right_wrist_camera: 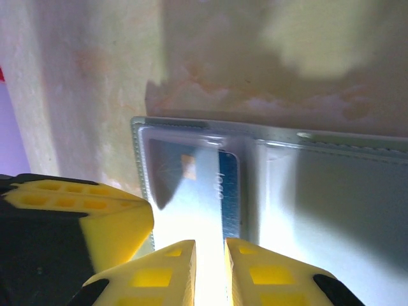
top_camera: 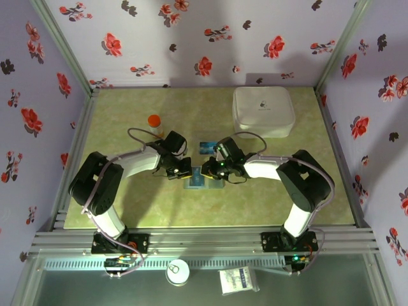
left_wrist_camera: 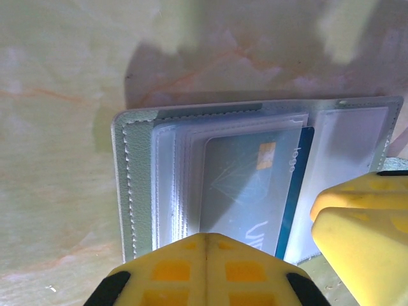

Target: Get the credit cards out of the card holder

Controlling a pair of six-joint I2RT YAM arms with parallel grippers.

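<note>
Holder [top_camera: 203, 183] lies open on the table [top_camera: 127, 204], midway between the arms, with both grippers over it.

Left gripper [left_wrist_camera: 205, 268]: fingertips pressed together, nothing between them, sitting over the holder's left part. It looks like a pin-down, but I can't confirm contact.

Right gripper [right_wrist_camera: 210, 268]: jaws nearly closed, only a thin gap. The teal card [right_wrist_camera: 191, 185] runs straight into that gap, but it isn't pinched yet. Most of the card is inside its clear sleeve [left_wrist_camera: 175, 191], chip end deep in.

A loose card [top_camera: 206, 146], small and blue, lies on the table just beyond the holder and looks already out.

Risks from here:
- The pinch may catch sleeve film along with the card. A pull would then drag the whole holder or stretch the sleeve.
- The left pin is on the left part only. If it slips, the holder slides or lifts with the card.
- The grip will be on thin, slick plastic, so it could slip mid-pull and leave the card half in.
- A pull off the sleeve's axis could jam a card corner at the stitched seam [left_wrist_camera: 131, 191].
- The grippers sit just beside each other, so any sideways correction risks finger contact.
- The sleeves are stacked, so neighbouring ones may lift with the card.
</note>
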